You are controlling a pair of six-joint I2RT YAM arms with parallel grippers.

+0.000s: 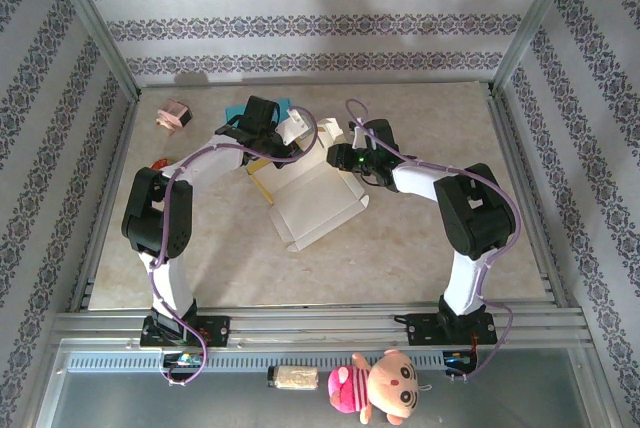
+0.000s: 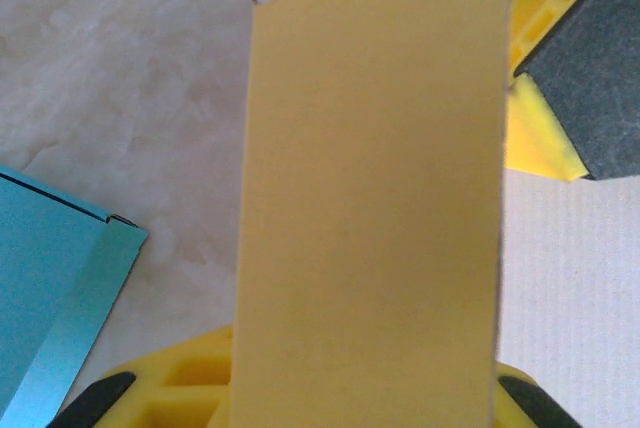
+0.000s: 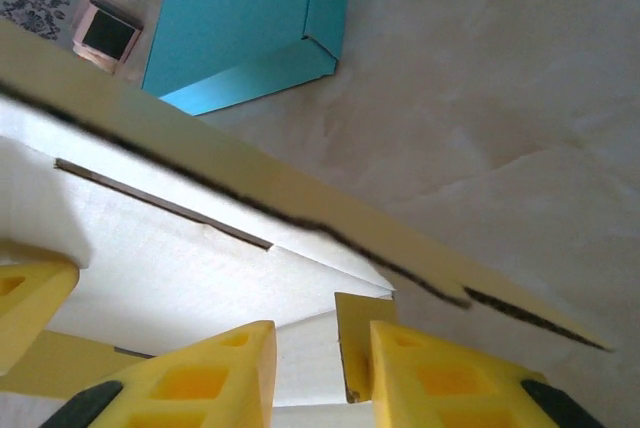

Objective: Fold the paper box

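In the middle of the table (image 1: pixel 420 248) the paper box (image 1: pixel 315 203) lies partly unfolded, a cream sheet with low walls and nothing in it. The left gripper (image 1: pixel 262 138) is at its far left corner and the right gripper (image 1: pixel 345 158) at its far right.

From the left wrist, a tall cream flap (image 2: pixel 370 198) covers the gap of the left gripper (image 2: pixel 365 373), so I cannot tell whether it is clamped. The right wrist shows the right gripper (image 3: pixel 320 333) set narrowly apart around a small tab (image 3: pixel 355 348), with a sliver of gap on one side.

Behind the arms lies a flat teal box (image 1: pixel 275 105), half hidden by the left arm from above. A small pink box (image 1: pixel 173 115) sits far left, its inside dark. A plush doll (image 1: pixel 385 388) lies on the near ledge
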